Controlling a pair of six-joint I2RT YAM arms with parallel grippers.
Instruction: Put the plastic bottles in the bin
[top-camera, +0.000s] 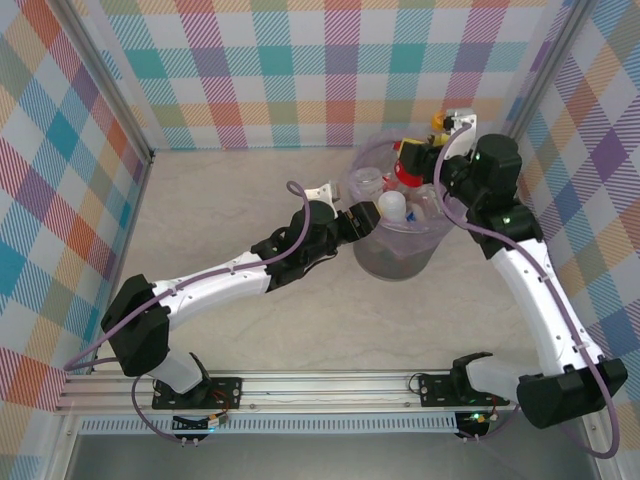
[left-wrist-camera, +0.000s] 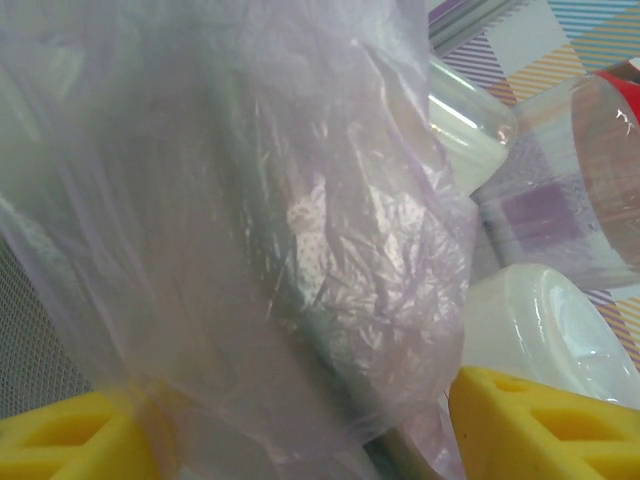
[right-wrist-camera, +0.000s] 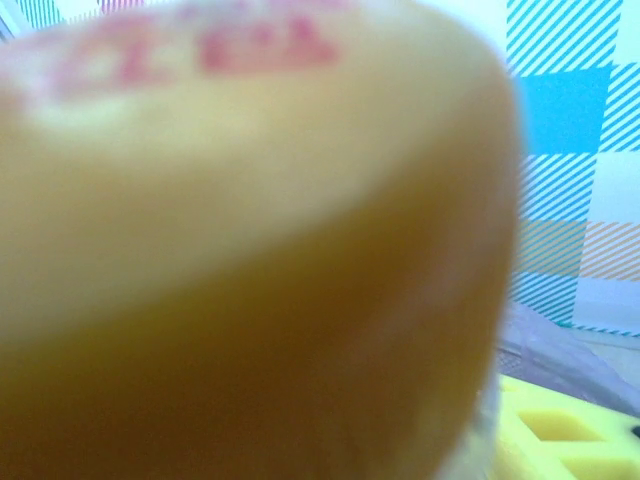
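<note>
**Item:** orange-tinted plastic bottle with red print, blurred and very close in the right wrist view, held at the far-right rim of the bin.
**Handling (judged):** light, thin-walled, slick and easily dented. Best taken across the middle of the body with a modest squeeze.
**Companions:** white plastic bottle and clear plastic bottles, lying loose inside the bin.
**Container:** round grey bin, lined with a translucent lavender plastic bag. The bag is soft and likely to snag.
**Right end effector**: closed on the orange-tinted bottle.
**Left end effector**: at the bin's left rim, fingers apart. Bag film hangs between them, apparently unpinched.
**Support:** pale beige bench.
</note>
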